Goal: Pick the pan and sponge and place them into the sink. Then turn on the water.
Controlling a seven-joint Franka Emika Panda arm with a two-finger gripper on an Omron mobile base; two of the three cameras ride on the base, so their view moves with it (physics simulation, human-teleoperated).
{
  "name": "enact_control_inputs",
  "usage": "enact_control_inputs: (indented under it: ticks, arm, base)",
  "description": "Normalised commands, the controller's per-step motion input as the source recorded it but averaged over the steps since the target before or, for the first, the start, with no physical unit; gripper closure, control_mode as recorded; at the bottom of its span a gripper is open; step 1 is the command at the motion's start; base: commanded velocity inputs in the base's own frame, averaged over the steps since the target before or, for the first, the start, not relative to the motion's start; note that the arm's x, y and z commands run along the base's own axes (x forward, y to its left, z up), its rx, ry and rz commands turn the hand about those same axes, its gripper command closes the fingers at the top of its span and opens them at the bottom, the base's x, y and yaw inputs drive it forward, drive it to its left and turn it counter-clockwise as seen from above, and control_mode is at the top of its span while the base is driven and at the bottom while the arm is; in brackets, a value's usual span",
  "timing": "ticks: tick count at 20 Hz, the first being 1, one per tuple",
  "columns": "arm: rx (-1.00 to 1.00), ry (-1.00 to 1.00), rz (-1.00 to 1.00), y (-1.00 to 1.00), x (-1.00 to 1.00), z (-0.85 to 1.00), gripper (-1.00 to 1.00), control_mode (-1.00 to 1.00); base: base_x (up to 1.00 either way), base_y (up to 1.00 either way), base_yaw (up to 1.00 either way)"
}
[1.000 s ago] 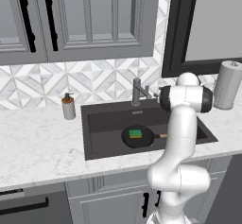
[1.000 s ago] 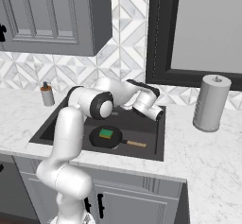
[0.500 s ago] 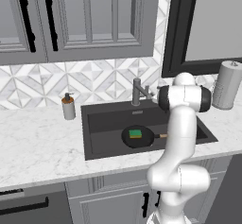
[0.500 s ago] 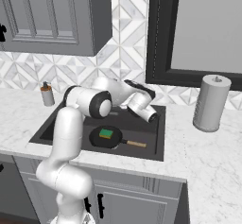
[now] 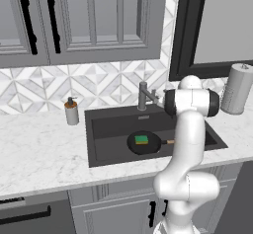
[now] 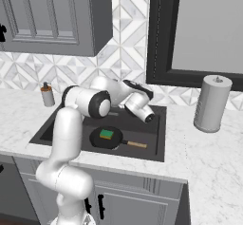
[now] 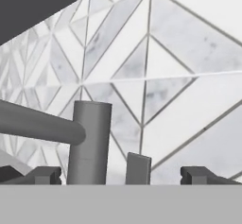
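The black pan [image 5: 150, 145] [image 6: 100, 139] lies on the floor of the dark sink [image 5: 106, 139] [image 6: 148, 130], its wooden handle pointing right. The green and yellow sponge [image 5: 142, 139] [image 6: 107, 134] rests inside the pan. My gripper [image 7: 123, 175] is open, held up close to the grey faucet [image 5: 143, 96] [image 7: 89, 142] at the back of the sink. The faucet's post and spout stand between my fingertips [image 7: 47, 175], and its flat lever [image 7: 138, 167] is between them too, just right of the post. No water shows under the spout.
A soap bottle [image 5: 72, 112] [image 6: 46, 95] stands on the marble left of the sink. A paper towel roll [image 5: 236, 89] [image 6: 212, 103] stands to the right. The tiled wall [image 7: 179, 76] rises close behind the faucet, with cabinets above.
My hand has crept slightly left toward the faucet. The jaws stayed open. Pan and sponge have not moved.
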Motion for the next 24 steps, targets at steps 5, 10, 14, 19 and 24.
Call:
enact_control_inputs:
  ticks: [5, 10, 14, 19, 24]
  arm:
    - [0.02, 0.0, 0.0, 0.04, 0.21, 0.0, -1.0, -1.0]
    - [0.03, 0.0, -0.01, 0.0, 0.26, 0.0, -1.0, -1.0]
    - [0.02, 0.0, -0.02, 0.0, 0.36, 0.0, -1.0, -1.0]
    - [0.01, 0.0, -0.05, 0.03, 0.39, 0.0, -1.0, -1.0]
    - [0.0, 0.0, -0.06, 0.0, 0.15, -0.25, -1.0, -1.0]
  base:
    - [0.0, 0.0, 0.0]
    - [0.0, 0.0, 0.0]
    - [0.0, 0.0, 0.0]
    - [0.0, 0.0, 0.0]
    - [0.0, 0.0, 0.0]
